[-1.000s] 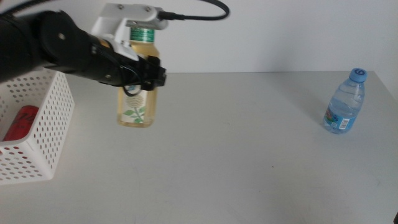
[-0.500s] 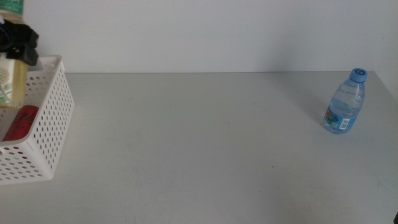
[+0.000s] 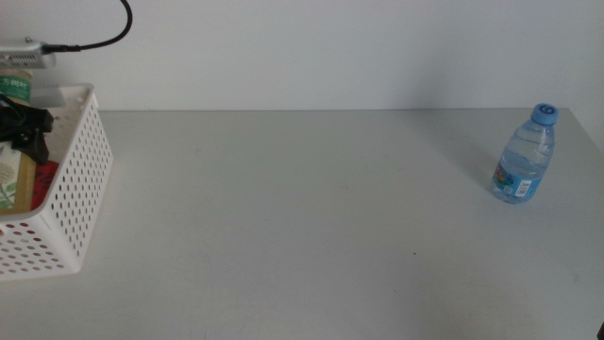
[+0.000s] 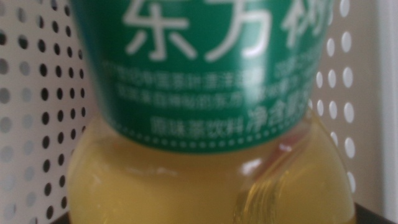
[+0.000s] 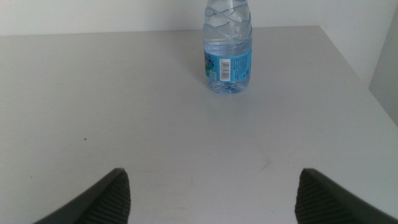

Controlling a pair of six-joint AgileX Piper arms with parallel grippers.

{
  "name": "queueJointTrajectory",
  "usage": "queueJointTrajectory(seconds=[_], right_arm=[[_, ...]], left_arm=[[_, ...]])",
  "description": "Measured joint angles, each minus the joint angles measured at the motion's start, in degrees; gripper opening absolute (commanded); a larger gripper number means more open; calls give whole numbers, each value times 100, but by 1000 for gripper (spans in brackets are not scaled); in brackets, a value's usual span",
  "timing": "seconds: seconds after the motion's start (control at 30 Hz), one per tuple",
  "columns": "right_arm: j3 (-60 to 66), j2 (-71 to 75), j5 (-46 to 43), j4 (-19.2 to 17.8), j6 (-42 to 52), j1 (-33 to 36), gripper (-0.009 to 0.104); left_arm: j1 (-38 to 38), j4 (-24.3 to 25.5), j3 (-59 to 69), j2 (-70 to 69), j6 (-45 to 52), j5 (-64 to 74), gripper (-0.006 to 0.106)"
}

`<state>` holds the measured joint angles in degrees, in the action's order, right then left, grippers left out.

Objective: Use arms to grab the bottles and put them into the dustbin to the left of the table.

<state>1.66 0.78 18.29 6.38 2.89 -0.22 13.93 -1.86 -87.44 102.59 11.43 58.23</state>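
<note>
Left gripper (image 3: 28, 127): over the dustbin (image 3: 80, 198) at the tabletop's (image 3: 302, 217) left edge, jaws clenched on the tea bottle (image 4: 205, 112).
Tea bottle: upright, lower half inside the dustbin, perforated walls close around it.
Red can (image 3: 43, 181): lying in the dustbin beside the tea bottle.
Water bottle (image 3: 524, 154): upright at the tabletop's far right.
Right gripper (image 5: 211, 198): jaws spread wide, facing the water bottle, well apart from it.

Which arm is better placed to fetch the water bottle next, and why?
The right. Its open pincer faces the water bottle, standing free on the table. The left pincer is over the bin, holding the tea bottle.
</note>
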Motion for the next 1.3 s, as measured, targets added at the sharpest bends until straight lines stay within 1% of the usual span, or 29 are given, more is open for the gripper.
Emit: queueJointTrajectory(seconds=[0.07,0.13,0.23,0.3,0.37,0.4,0.67,0.87,1.0,1.13,1.23,1.3], right_arm=[[0,0,0,0,0,0,68],[0,0,0,0,0,0,68],[0,0,0,0,0,0,68],[0,0,0,0,0,0,68],[0,0,0,0,0,0,68],[0,0,0,0,0,0,68],[0,0,0,0,0,0,68],[0,0,0,0,0,0,68],[0,0,0,0,0,0,68],[0,0,0,0,0,0,68],[0,0,0,0,0,0,68],[0,0,0,0,0,0,68]], left_arm=[[-11,-25,0,162,22,5,17],[-11,-59,-5,270,22,5,29],[-11,-109,-4,414,89,5,53],[-11,-136,-6,483,225,5,73],[-11,-179,-6,510,334,5,90],[-11,-207,-6,510,362,5,94],[-23,-472,-289,129,408,303,94],[-23,-883,-628,-732,481,681,94],[-124,-956,-636,-1403,810,1178,94],[-509,-940,-636,-2044,1082,1333,94],[-1001,-945,-541,-2621,1071,1333,94],[-1370,-951,-235,-3078,926,1333,94]])
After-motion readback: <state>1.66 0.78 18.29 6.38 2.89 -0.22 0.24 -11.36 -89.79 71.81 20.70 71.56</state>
